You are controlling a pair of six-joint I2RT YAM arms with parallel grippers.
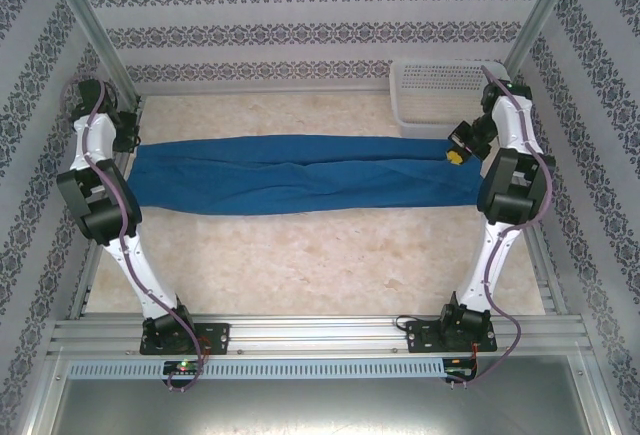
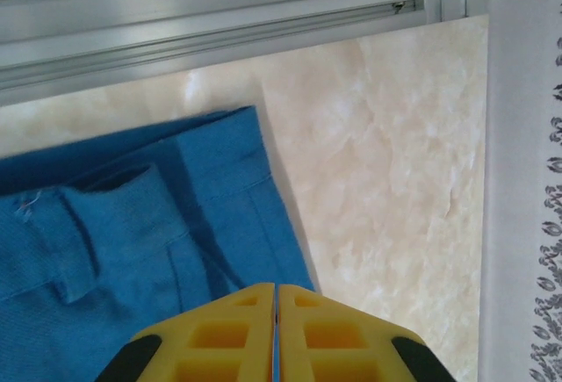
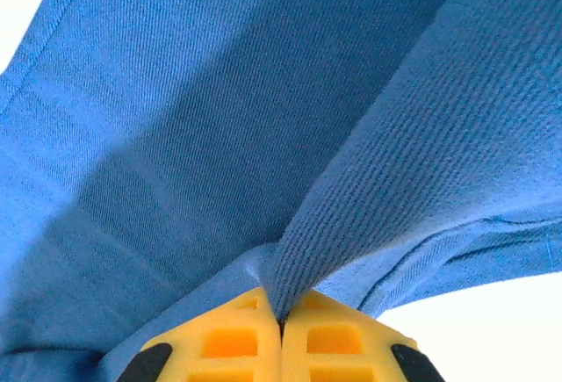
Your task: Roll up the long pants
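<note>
The long pants (image 1: 300, 173) are royal blue and lie stretched flat across the table, leg ends to the left and waist end to the right. My left gripper (image 1: 128, 138) hangs over the leg ends. In the left wrist view its yellow fingers (image 2: 237, 329) stand together at the gripper's tip (image 2: 276, 287), with only a hairline slit showing blue. The hemmed leg openings lie in front of them. My right gripper (image 1: 455, 154) is at the waist end. There the right gripper (image 3: 282, 316) is shut on a raised fold of the pants (image 3: 219, 110).
A white basket (image 1: 440, 90) stands at the back right, just behind the right gripper. Aluminium frame rails (image 2: 219, 31) run close along the left edge by the leg hems. Bare marbled tabletop (image 1: 300, 265) lies between the pants and the arm bases.
</note>
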